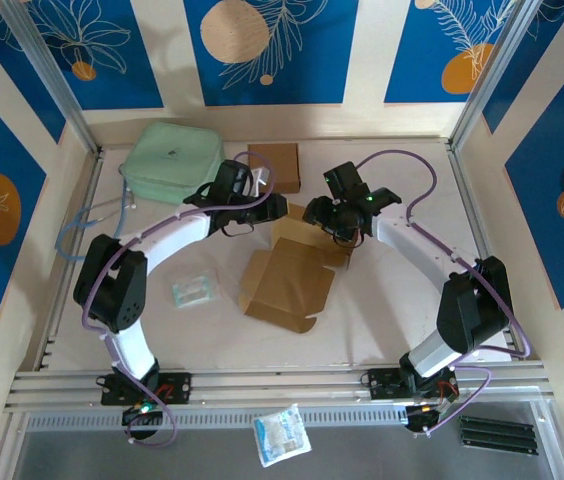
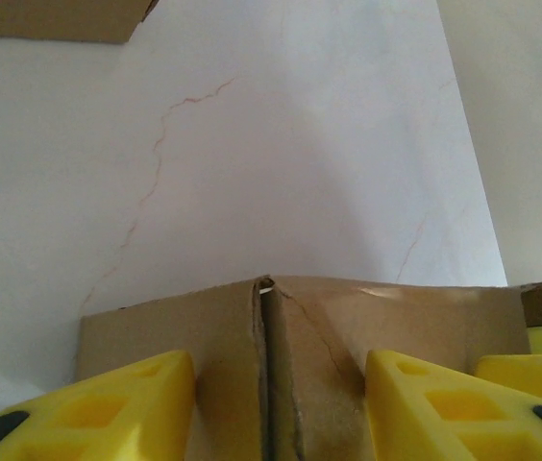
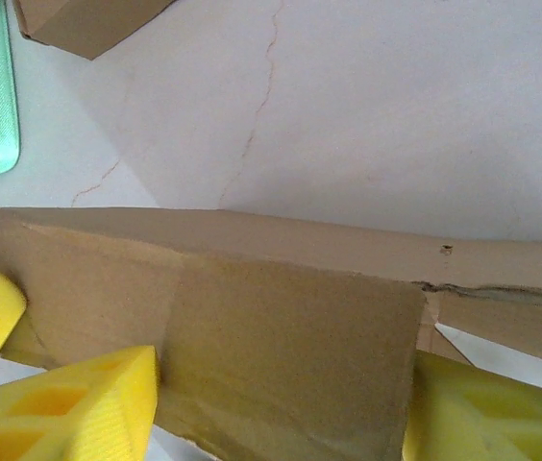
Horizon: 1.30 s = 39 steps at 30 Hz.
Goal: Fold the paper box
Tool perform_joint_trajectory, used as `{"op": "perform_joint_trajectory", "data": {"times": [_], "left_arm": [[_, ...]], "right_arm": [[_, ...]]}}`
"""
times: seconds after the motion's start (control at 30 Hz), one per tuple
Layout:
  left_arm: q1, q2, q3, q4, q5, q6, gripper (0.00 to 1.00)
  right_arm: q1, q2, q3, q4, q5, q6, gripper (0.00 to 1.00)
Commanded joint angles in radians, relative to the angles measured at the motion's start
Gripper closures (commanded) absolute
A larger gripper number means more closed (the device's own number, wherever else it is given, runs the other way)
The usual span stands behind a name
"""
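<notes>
The brown paper box (image 1: 287, 282) lies partly unfolded in the middle of the white table, with its far end raised between the two arms. My left gripper (image 1: 278, 208) meets that far end from the left. In its wrist view the left gripper (image 2: 276, 370) stands open, its yellow fingers (image 2: 108, 399) either side of a cardboard ridge with a vertical slit (image 2: 267, 365). My right gripper (image 1: 315, 214) comes in from the right. Seen from its wrist, the right gripper (image 3: 283, 375) is open and straddles an upright flap (image 3: 290, 355) that spans the whole gap.
A mint-green pouch (image 1: 172, 160) and a second flat cardboard piece (image 1: 274, 165) lie at the back. A small clear packet (image 1: 194, 290) sits left of the box. Another packet (image 1: 282, 435) lies on the front ledge. Loose cable (image 1: 87, 225) runs along the left edge.
</notes>
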Motion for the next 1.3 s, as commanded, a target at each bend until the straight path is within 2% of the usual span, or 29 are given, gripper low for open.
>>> {"op": "perform_joint_trajectory", "data": {"times": [0.0,0.17,0.27,0.4,0.57,0.7,0.8,0.93,1.0,1.1,1.27], "left_arm": [[-0.027,-0.032,-0.036,0.006,0.006,-0.029,0.52],[-0.041,-0.052,-0.090,0.055,-0.011,-0.068,0.52],[-0.047,-0.049,-0.094,0.060,-0.009,-0.071,0.52],[-0.048,-0.046,-0.085,0.047,-0.026,-0.060,0.52],[-0.047,-0.040,-0.077,0.044,-0.027,-0.058,0.52],[-0.048,-0.041,-0.081,0.040,-0.031,-0.055,0.52],[-0.048,-0.043,-0.078,0.032,-0.029,-0.047,0.52],[-0.048,-0.048,-0.080,0.025,-0.034,-0.040,0.52],[-0.047,-0.052,-0.085,0.029,-0.037,-0.040,0.52],[-0.048,-0.051,-0.086,0.027,-0.038,-0.040,0.52],[-0.048,-0.052,-0.080,0.017,-0.042,-0.031,0.52]], "right_arm": [[-0.013,0.007,0.025,-0.012,-0.003,-0.037,0.37],[-0.015,-0.011,0.036,-0.045,-0.013,-0.071,0.35],[-0.004,-0.046,0.042,-0.084,-0.014,-0.091,0.28],[0.042,-0.145,0.011,-0.151,0.072,-0.093,0.21],[0.117,-0.309,-0.171,-0.139,0.149,0.019,0.19],[0.159,-0.388,-0.354,-0.011,0.148,0.075,0.19],[0.175,-0.366,-0.424,0.083,0.151,0.065,0.17],[0.179,-0.266,-0.427,0.091,0.287,0.100,0.06],[0.171,-0.219,-0.426,0.127,0.315,0.089,0.02],[0.153,-0.153,-0.416,0.197,0.275,0.084,0.01],[0.148,-0.093,-0.404,0.236,0.310,0.109,0.01]]}}
